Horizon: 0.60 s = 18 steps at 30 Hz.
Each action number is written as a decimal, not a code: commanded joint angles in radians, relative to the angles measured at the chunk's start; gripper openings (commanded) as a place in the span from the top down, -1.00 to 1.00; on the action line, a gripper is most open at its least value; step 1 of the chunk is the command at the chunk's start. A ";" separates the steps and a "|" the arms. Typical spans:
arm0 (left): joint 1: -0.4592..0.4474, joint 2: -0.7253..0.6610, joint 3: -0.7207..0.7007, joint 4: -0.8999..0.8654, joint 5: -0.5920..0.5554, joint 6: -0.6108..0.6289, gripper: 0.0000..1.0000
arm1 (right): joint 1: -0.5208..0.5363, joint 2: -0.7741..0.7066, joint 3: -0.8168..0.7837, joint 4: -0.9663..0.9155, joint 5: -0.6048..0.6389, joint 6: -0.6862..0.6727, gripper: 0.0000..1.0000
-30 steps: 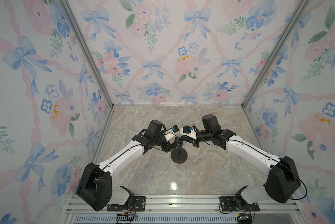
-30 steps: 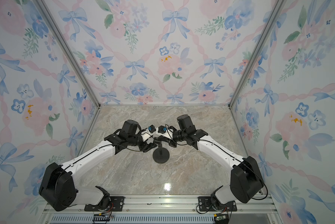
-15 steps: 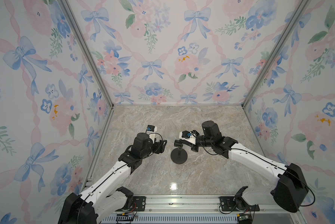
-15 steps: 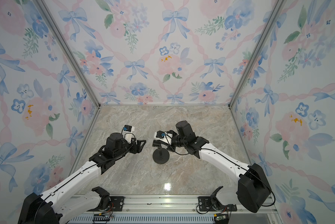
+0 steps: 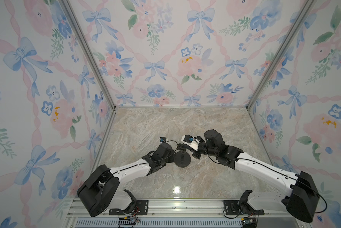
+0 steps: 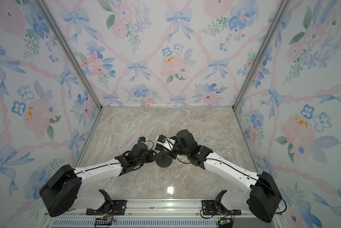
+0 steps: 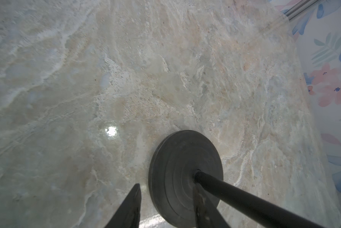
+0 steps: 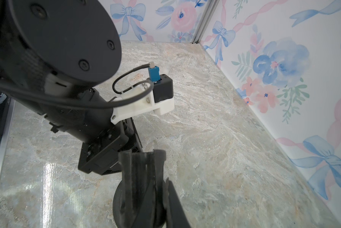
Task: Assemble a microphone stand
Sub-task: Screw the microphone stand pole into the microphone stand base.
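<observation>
**Marble table (image 5: 146, 128) with the microphone stand (image 5: 182, 158) upright**

Its rod (image 7: 244, 199) rises from the middle of the disc base (image 7: 185, 158), which lies flat; the clip head (image 8: 142, 167) is high above the base. The right gripper (image 5: 186, 148) is narrow and seems closed on the clip head. The left gripper (image 7: 166, 185) is low at the rim of the base, jaws apart, holding nothing. I judge the base heavy and stiff, the rod thin and smooth: better to hold low on the rod.

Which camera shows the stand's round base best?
Left wrist view: nearly the whole disc base, rod at its centre. In both top views it looks tiny; the right wrist view only an edge behind the clip head.
</observation>
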 commanded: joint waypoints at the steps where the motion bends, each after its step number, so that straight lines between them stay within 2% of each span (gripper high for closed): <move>1: 0.000 0.029 -0.004 0.018 -0.004 -0.041 0.19 | 0.019 -0.025 -0.035 -0.043 0.102 0.110 0.74; 3: -0.001 0.050 -0.015 0.029 -0.003 -0.048 0.19 | 0.024 -0.029 -0.044 -0.034 0.113 0.121 0.74; 8: -0.006 0.109 -0.004 0.059 0.087 -0.059 0.23 | 0.051 -0.009 -0.025 -0.072 0.198 0.140 0.74; 14: -0.008 0.095 -0.060 0.110 0.118 -0.066 0.27 | 0.072 -0.011 -0.042 -0.068 0.245 0.167 0.74; 18: -0.023 0.169 -0.052 0.132 0.143 -0.022 0.27 | 0.092 -0.014 -0.045 -0.078 0.272 0.189 0.74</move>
